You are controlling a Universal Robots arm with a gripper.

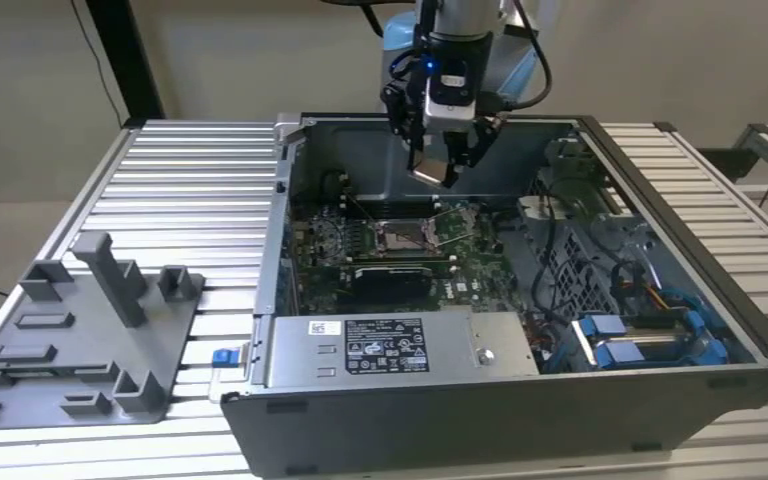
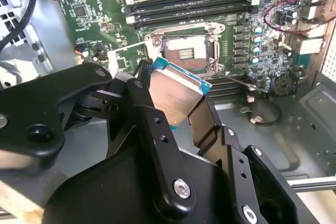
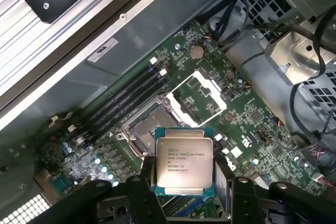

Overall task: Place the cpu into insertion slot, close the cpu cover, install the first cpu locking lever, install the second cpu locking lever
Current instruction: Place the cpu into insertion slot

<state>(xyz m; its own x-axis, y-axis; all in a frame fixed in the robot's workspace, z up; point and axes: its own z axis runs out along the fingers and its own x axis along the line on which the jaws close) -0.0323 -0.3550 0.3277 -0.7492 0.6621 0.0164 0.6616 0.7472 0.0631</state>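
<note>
Over the green motherboard, fingers grip the lettered cpu near the insertion slot.

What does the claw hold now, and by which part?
The cpu; the claw grips it by two opposite side edges.

The cpu, a flat square chip with a silver-grey top face and a teal rim, hangs tilted in the upper middle of the exterior view. The gripper clamps two of its opposite edges. The insertion slot lies uncovered at frame centre, with the cpu cover swung open beside it.
</note>
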